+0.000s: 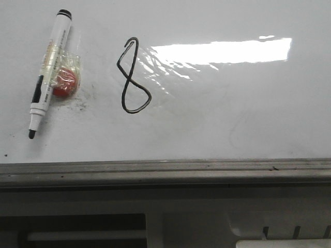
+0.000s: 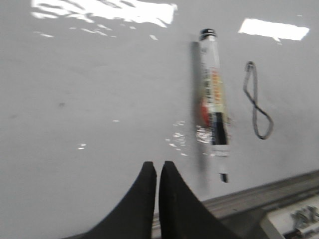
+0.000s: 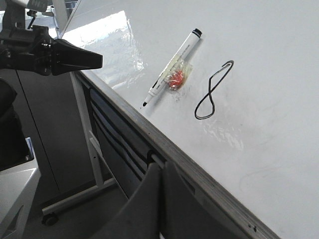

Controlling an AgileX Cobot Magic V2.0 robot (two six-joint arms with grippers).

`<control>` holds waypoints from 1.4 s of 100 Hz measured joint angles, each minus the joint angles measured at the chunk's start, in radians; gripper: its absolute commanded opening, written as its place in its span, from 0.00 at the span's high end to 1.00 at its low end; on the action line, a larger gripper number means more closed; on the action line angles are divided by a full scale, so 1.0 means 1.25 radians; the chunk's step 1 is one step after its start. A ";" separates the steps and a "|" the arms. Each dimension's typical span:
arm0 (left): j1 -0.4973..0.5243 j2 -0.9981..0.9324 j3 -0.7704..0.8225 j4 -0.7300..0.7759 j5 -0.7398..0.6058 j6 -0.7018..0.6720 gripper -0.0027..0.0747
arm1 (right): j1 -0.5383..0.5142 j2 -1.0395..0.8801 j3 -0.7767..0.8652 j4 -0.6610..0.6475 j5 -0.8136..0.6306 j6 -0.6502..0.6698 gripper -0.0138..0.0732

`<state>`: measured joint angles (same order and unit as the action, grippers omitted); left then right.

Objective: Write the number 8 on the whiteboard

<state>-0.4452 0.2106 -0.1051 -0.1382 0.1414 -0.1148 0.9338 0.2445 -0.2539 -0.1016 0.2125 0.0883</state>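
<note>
The number 8 [image 1: 134,77] is drawn in thin black line on the whiteboard [image 1: 248,113], its long axis running from the board's near frame edge [image 1: 165,168] toward the far side, leaning slightly. Its angular upper loop points away from the frame and its rounder lower loop sits nearer the frame.

To the left of the figure, well apart from it, lies a marker [image 1: 47,72], roughly parallel to it, uncapped tip toward the frame and black end away. A small red object [image 1: 64,82] under clear tape is stuck to the marker's right side.

The left gripper [image 2: 157,172] has its dark fingers [image 2: 144,199] pressed together, holding nothing, above bare board beside the marker. The right gripper [image 3: 162,172] is likewise closed and empty, off the board, outside the frame edge.

Right of the figure the board is bare, with glare and faint smudges.
</note>
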 measured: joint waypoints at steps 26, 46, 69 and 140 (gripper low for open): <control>0.251 -0.113 0.085 0.016 0.007 0.000 0.99 | 0.000 0.000 0.000 0.000 0.000 0.000 0.91; 0.349 -0.132 0.085 0.126 0.007 0.000 0.99 | 0.000 0.000 0.000 0.000 0.000 0.000 0.91; 0.415 -0.169 0.085 0.139 0.151 0.000 0.99 | 0.000 0.000 0.000 0.000 0.000 0.000 0.91; 0.422 -0.169 0.085 0.090 0.163 0.000 0.99 | 0.000 0.000 0.000 0.000 0.000 0.000 0.91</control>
<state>0.0823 -0.0012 0.0014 -0.0251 0.3450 -0.1148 0.9338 0.2445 -0.2539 -0.1016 0.2125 0.0883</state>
